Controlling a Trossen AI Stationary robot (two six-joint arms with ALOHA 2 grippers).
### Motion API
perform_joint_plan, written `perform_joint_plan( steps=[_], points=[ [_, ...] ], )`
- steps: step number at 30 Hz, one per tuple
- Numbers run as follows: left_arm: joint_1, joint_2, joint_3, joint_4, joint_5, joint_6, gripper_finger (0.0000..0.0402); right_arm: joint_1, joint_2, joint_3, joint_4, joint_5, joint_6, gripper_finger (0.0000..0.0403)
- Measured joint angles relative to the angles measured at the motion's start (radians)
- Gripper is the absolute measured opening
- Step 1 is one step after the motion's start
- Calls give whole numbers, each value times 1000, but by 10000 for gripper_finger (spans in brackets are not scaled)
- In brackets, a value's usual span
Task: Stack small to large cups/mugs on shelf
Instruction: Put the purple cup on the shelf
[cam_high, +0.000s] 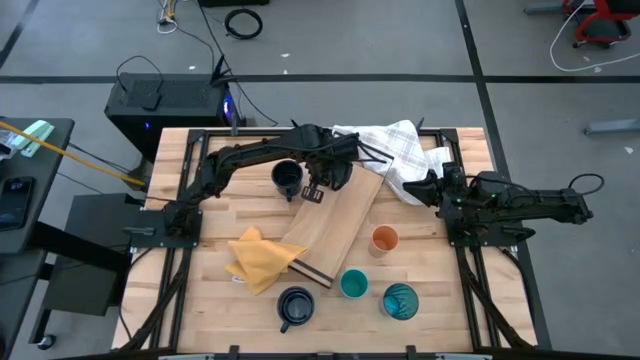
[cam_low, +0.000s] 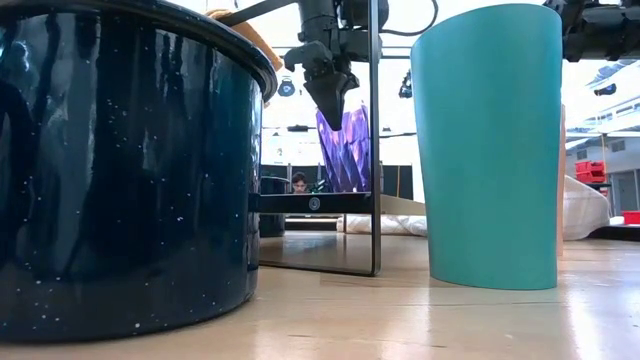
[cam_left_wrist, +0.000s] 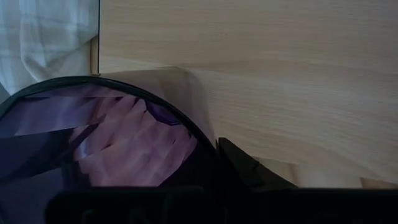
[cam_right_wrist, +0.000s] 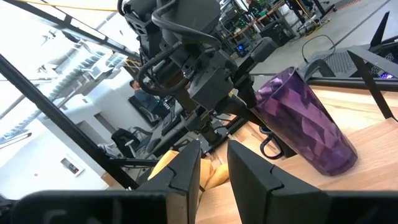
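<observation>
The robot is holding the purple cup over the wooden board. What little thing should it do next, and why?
Probably let go: open the left gripper and lift away. It is shut on the rim of the purple tumbler, which already appears to stand on the shelf, near the end by the white towel. I cannot see whether its base is fully down. The right gripper waits beside the towel.

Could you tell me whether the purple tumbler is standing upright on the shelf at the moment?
Upright. The purple tumbler stands base-down on the shelf, rim up, with the left gripper closed on its rim.
</observation>
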Motion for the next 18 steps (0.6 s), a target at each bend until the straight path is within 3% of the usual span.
perform_joint_plan(
  steps=[8, 18],
  points=[
    [1, 3, 14, -7, 6, -21, 35, 0, 0, 0, 0, 0, 0, 89],
    [3, 6, 19, 10, 2, -26, 115, 0, 0, 0, 0, -8, 6, 89]
  ],
)
